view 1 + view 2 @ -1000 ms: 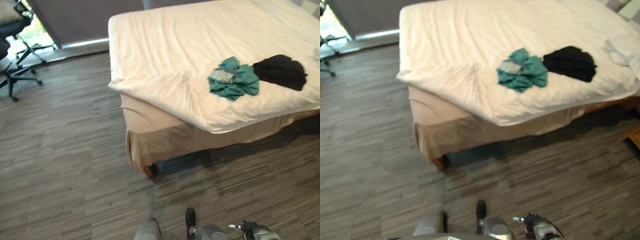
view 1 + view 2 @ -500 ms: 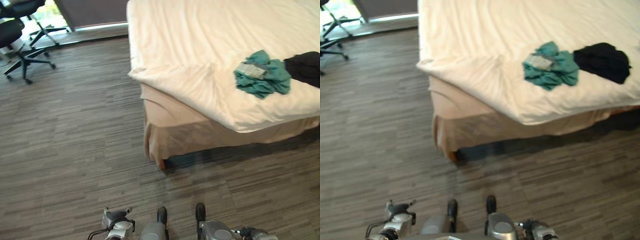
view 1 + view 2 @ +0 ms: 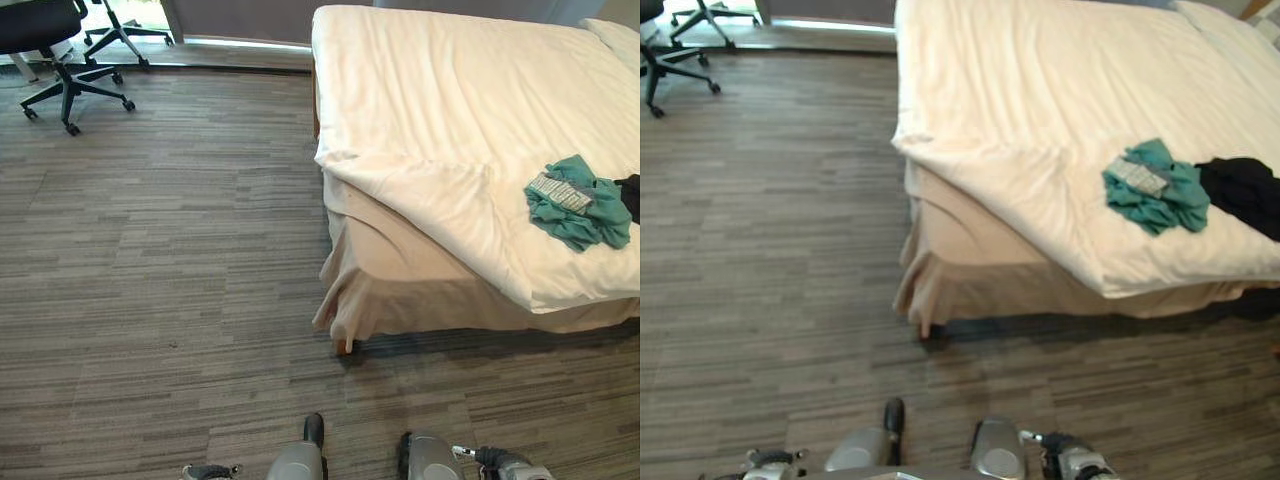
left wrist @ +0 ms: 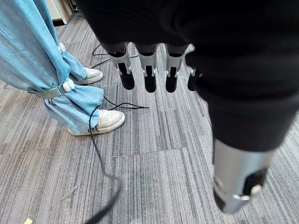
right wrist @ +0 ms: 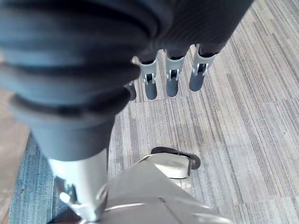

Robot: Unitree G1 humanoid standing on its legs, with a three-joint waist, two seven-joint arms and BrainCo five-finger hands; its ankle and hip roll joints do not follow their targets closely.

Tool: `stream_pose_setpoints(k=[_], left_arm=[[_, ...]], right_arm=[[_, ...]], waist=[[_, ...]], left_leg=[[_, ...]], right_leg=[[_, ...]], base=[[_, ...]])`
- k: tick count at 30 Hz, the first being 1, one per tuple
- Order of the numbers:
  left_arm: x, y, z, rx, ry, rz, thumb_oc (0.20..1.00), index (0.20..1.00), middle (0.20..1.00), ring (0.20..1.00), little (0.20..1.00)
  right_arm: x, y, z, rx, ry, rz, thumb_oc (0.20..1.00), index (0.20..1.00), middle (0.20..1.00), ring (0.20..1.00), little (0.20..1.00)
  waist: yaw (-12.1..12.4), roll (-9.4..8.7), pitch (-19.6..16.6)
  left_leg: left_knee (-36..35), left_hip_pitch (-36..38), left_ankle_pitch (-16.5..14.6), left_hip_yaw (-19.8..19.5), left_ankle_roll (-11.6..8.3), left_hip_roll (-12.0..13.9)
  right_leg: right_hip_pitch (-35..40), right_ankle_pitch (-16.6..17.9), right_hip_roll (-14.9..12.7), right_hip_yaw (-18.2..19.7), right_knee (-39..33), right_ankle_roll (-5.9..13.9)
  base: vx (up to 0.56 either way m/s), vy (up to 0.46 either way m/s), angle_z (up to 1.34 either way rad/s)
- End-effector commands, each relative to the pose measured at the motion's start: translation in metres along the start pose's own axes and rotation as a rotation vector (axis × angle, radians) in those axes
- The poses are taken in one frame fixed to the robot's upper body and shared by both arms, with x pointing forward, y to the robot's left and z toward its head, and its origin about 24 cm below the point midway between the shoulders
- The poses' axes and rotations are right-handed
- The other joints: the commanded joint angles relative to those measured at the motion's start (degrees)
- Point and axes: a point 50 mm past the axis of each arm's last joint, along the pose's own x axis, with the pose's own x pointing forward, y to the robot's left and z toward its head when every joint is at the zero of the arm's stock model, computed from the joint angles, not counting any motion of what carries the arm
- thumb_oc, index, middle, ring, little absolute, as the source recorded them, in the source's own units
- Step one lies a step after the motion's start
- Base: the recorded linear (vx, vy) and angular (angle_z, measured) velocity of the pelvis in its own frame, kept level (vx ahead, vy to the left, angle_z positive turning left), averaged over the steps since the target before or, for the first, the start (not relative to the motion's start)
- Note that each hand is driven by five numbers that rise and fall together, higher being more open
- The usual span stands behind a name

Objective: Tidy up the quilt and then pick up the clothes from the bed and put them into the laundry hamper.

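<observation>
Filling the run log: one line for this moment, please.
phase: facing bed | quilt: corner folded back | green garment, black garment: on bed | left hand: open, empty | right hand: open, empty

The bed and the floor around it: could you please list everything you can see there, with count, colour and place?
Bed with cream quilt: one, cream, far right; the quilt's near corner is rumpled, baring the tan bed skirt.
Teal crumpled garment: one, teal with a grey patch, on the quilt near the bed's near edge.
Black crumpled garment: one, black, on the quilt, right of the teal one.
Black wheeled office chairs: two, far left, on the floor.
Grey striped carpet floor: fills the near and left area.
Person: blue jeans and white shoes, standing on the carpet by the left hand.
Left hand: fingers straight, holding nothing.
Right hand: fingers straight, holding nothing.
</observation>
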Motion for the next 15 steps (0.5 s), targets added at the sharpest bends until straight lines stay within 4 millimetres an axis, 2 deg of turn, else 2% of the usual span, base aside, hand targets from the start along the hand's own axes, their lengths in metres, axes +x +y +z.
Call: stream_pose_setpoints(k=[1, 4, 5, 6, 8, 9, 10, 11, 12, 13, 14, 15], left_arm=[[0.001, 0.011, 0.037, -0.107, -0.153, 0.061, 1.000, 1.000, 1.000, 1.000, 1.000], [-0.003, 0.011, 0.043, -0.222, -0.199, 0.131, 1.000, 1.000, 1.000, 1.000, 1.000], [-0.007, 0.011, 0.052, -0.294, -0.239, 0.175, 1.000, 1.000, 1.000, 1.000, 1.000], [-0.007, 0.010, 0.053, -0.298, -0.241, 0.178, 1.000, 1.000, 1.000, 1.000, 1.000], [-0.012, 0.017, 0.066, -0.338, -0.370, 0.251, 1.000, 1.000, 1.000, 1.000, 1.000], [-0.012, 0.017, 0.066, -0.338, -0.370, 0.251, 1.000, 1.000, 1.000, 1.000, 1.000], [-0.019, 0.027, 0.083, -0.373, -0.532, 0.266, 1.000, 1.000, 1.000, 1.000, 1.000], [-0.023, 0.030, 0.091, -0.379, -0.581, 0.266, 1.000, 1.000, 1.000, 1.000, 1.000], [-0.031, 0.037, 0.107, -0.370, -0.694, 0.279, 1.000, 1.000, 1.000, 1.000, 1.000], [-0.038, 0.044, 0.120, -0.368, -0.782, 0.292, 1.000, 1.000, 1.000, 1.000, 1.000], [-0.054, 0.059, 0.148, -0.341, -0.930, 0.333, 1.000, 1.000, 1.000, 1.000, 1.000], [-0.061, 0.064, 0.158, -0.326, -0.988, 0.354, 1.000, 1.000, 1.000, 1.000, 1.000]], right_arm=[[0.000, -0.006, -0.023, -0.015, 0.052, 0.004, 1.000, 1.000, 1.000, 1.000, 1.000], [0.000, -0.010, -0.021, -0.108, 0.025, -0.034, 1.000, 1.000, 1.000, 1.000, 1.000], [0.000, -0.012, -0.017, -0.163, -0.001, -0.049, 1.000, 1.000, 1.000, 1.000, 1.000], [0.000, -0.012, -0.017, -0.163, 0.000, -0.047, 1.000, 1.000, 1.000, 1.000, 1.000], [0.000, -0.014, -0.009, -0.134, -0.025, -0.039, 1.000, 1.000, 1.000, 1.000, 1.000], [0.000, -0.014, -0.009, -0.134, -0.025, -0.039, 1.000, 1.000, 1.000, 1.000, 1.000], [0.000, -0.022, 0.004, -0.108, -0.060, -0.053, 1.000, 1.000, 1.000, 1.000, 1.000], [-0.001, -0.025, 0.009, -0.107, -0.072, -0.062, 1.000, 1.000, 1.000, 1.000, 1.000], [-0.001, -0.031, 0.016, -0.105, -0.088, -0.075, 1.000, 1.000, 1.000, 1.000, 1.000], [-0.002, -0.035, 0.022, -0.101, -0.099, -0.083, 1.000, 1.000, 1.000, 1.000, 1.000], [-0.003, -0.040, 0.029, -0.081, -0.117, -0.087, 1.000, 1.000, 1.000, 1.000, 1.000], [-0.003, -0.041, 0.031, -0.075, -0.122, -0.084, 1.000, 1.000, 1.000, 1.000, 1.000]], waist=[[-4.3, -0.78, 1.9], [-4.3, -1.29, 1.0], [-4.7, -1.51, 0.4], [-4.7, -1.53, 0.3], [-4.5, -2.20, -0.1], [-4.5, -2.19, -0.1], [-3.6, -1.99, 0.9], [-3.4, -1.60, 1.1], [-2.9, -0.83, 1.5], [-2.4, -0.16, 1.9], [-2.5, 0.54, 1.6], [-2.8, 0.74, 1.3]], left_leg=[[0.6, -1.2, 0.1, -2.4, -2.70, 4.4], [1.2, -0.9, 0.3, -1.8, -4.18, 7.0], [1.7, -0.6, 0.5, -1.4, -4.70, 8.3], [1.8, -0.6, 0.4, -1.4, -4.76, 8.5], [4.2, -1.3, 0.7, -1.3, -5.39, 9.9], [4.3, -1.4, 0.7, -1.4, -5.39, 9.9], [10.1, -5.0, 2.1, -3.1, -5.34, 9.1], [10.5, -6.0, 2.8, -3.6, -5.28, 8.7], [10.4, -7.2, 3.4, -4.6, -4.97, 7.2], [9.4, -7.1, 2.4, -5.2, -4.28, 5.4], [7.3, -6.8, 2.9, -4.8, -3.81, 4.4], [6.1, -6.2, 3.0, -4.1, -3.70, 4.6]], right_leg=[[-0.7, 12.6, 0.9, 6.3, -15.2, 6.10], [0.9, 10.6, 1.5, 4.8, -14.8, 5.31], [1.2, 9.4, 2.6, 5.3, -14.1, 4.40], [1.2, 9.3, 2.8, 5.3, -14.0, 4.34], [1.8, 8.4, 4.6, 5.0, -14.1, 2.47], [1.8, 8.4, 4.6, 4.9, -14.1, 2.46], [3.1, 8.1, 5.7, 4.9, -15.0, 0.61], [3.2, 8.0, 6.2, 4.9, -15.1, 0.05], [3.3, 7.8, 7.1, 5.4, -15.1, -0.64], [3.6, 7.5, 7.9, 6.2, -15.0, -1.00], [3.6, 7.0, 8.7, 5.9, -15.0, -1.32], [3.6, 6.9, 8.8, 5.5, -15.0, -1.37]], base=[[0.27, -0.685, 0.21], [0.24, -0.412, 0.61], [0.15, -0.267, 0.06], [0.19, -0.369, 0.09], [0.12, -0.288, 0.19], [0.08, -0.279, 0.19], [0.03, -0.167, 0.18], [0.05, -0.175, 0.21], [0.06, -0.018, 0.11], [0.13, -0.018, 0.04], [0.13, -0.014, -0.10], [0.11, -0.018, -0.20]])
